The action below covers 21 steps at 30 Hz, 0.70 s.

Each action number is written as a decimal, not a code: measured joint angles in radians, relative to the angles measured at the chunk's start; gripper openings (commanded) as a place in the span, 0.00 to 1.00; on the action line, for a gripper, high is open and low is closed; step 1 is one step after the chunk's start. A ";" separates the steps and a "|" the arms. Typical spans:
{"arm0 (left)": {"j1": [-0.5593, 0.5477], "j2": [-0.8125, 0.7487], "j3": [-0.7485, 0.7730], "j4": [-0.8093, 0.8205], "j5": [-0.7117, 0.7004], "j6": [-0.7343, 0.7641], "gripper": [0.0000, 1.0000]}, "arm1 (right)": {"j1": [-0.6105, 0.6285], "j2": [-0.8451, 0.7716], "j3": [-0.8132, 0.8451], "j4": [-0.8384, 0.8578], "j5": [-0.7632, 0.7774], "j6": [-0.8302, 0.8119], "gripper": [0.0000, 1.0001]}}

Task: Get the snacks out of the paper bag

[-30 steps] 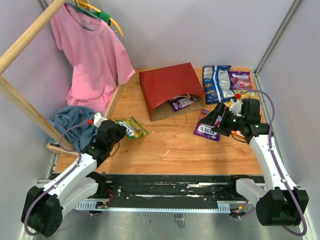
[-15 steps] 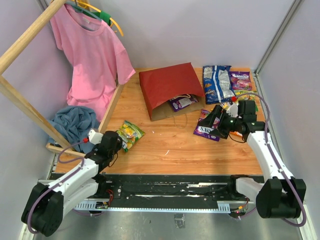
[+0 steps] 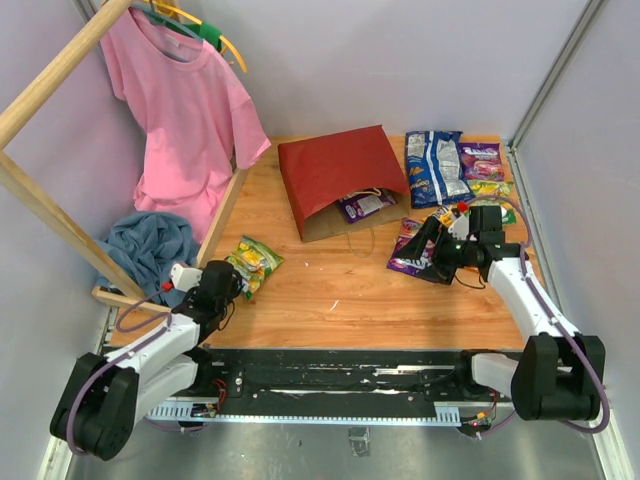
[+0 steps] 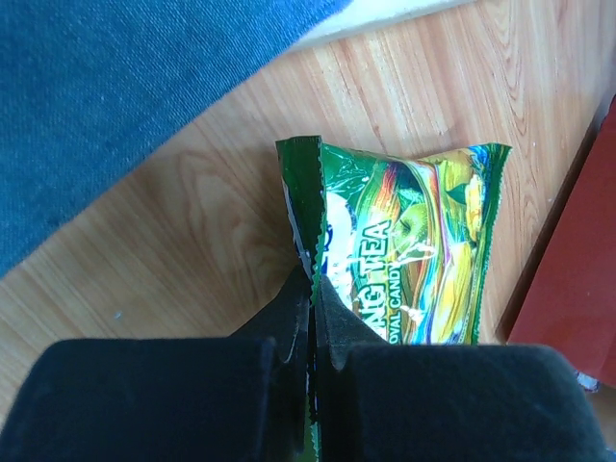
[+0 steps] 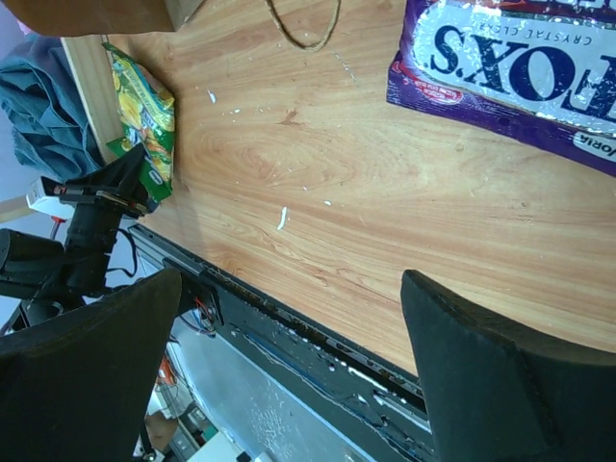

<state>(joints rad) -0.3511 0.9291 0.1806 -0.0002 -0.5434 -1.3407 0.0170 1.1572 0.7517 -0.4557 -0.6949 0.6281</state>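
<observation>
Top external view: the left arm lies folded low along the near-left edge of the wooden table (image 3: 340, 300), its left gripper (image 3: 228, 283) clenched on the near end of the green candy packet (image 3: 255, 264). The left wrist view confirms the black jaws pinched together on the crimped seal of this glossy, crinkled packet, which lies flat on the boards beside the blue cloth heap (image 3: 150, 245). The right arm reaches forward with its elbow bent, and the right gripper (image 3: 428, 243) hangs spread wide and empty above the shiny purple candy packet (image 3: 410, 258). The paper bag (image 3: 335, 175), matte red outside and brown inside, lies on its side at the far middle. Another purple packet (image 3: 365, 205) shows in its mouth, near a thin twisted handle (image 5: 306, 34). The blue-white cookie bag (image 3: 435, 165) rests far right among other snacks. Against a second ago, the left arm has drawn back toward its base, dragging the green packet nearer, and the right gripper has lowered slightly.
</observation>
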 measured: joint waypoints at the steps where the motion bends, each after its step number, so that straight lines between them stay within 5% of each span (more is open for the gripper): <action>1: 0.009 0.013 -0.001 0.014 0.004 -0.003 0.01 | 0.000 0.008 -0.004 0.006 -0.001 0.002 0.99; 9: 0.040 0.113 -0.012 0.146 0.040 -0.036 0.08 | 0.004 0.039 -0.012 0.036 -0.001 0.018 0.99; 21: 0.048 0.062 -0.026 0.123 0.024 -0.093 0.01 | 0.014 0.038 -0.012 0.042 0.015 0.027 0.98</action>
<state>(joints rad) -0.3031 0.9909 0.1543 0.1226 -0.5198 -1.4334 0.0307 1.1950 0.7399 -0.4133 -0.6800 0.6556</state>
